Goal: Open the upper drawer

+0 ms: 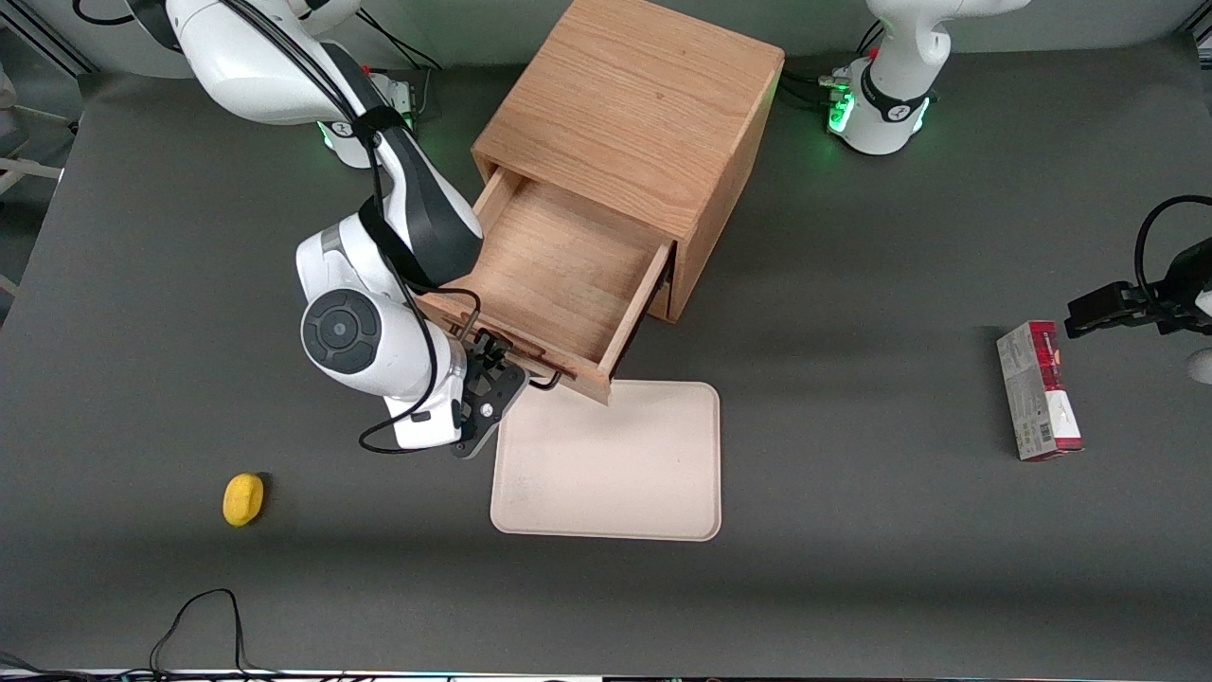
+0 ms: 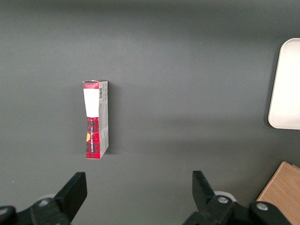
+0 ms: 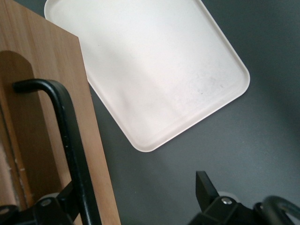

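The upper drawer (image 1: 559, 275) of the light oak cabinet (image 1: 644, 104) stands pulled far out and its wooden floor is bare. Its thin black wire handle (image 1: 547, 383) runs along the drawer front, the part nearest the front camera. My gripper (image 1: 492, 365) is at that drawer front, by the handle. In the right wrist view the gripper (image 3: 138, 201) is open, with its fingers wide apart. The handle (image 3: 70, 136) passes just inside one fingertip (image 3: 70, 199), against the drawer front (image 3: 56, 93). The bottom drawer is hidden under the upper one.
A cream tray (image 1: 615, 464) lies flat on the dark table just in front of the open drawer and shows in the right wrist view (image 3: 154, 65). A yellow fruit (image 1: 243, 498) lies toward the working arm's end. A red and white box (image 1: 1037, 388) lies toward the parked arm's end.
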Available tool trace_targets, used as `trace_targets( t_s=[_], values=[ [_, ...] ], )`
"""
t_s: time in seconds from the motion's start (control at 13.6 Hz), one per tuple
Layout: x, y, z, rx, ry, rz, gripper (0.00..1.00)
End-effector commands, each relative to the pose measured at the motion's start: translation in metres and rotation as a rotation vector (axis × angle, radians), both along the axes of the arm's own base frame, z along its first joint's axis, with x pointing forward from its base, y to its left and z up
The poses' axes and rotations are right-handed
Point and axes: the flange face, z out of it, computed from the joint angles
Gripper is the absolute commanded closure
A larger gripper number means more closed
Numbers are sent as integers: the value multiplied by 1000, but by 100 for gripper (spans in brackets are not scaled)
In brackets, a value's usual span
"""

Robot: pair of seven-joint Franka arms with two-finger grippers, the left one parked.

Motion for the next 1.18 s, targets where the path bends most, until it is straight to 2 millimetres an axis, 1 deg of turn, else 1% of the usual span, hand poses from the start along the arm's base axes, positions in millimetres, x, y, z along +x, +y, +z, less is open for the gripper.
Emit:
trace_targets(
  t_s=[0.0, 0.15, 0.22, 0.37, 0.44, 0.66, 0.81, 0.88, 0.96, 1.1],
  values=[
    [20, -11, 7, 8, -26, -5, 0],
    [23, -12, 10, 10, -35, -7, 0],
    [27, -20, 10, 12, -39, -20, 0],
    [30, -25, 11, 13, -45, -28, 0],
    [33, -30, 6, 11, -39, -36, 0],
    [34, -30, 1, 10, -37, -35, 0],
    [37, -32, 3, 12, -58, -45, 0],
    [39, -35, 3, 11, -60, -54, 0],
    [43, -44, 0, 9, -57, -68, 0],
    [46, -46, -1, 14, -72, -70, 0]
  ],
)
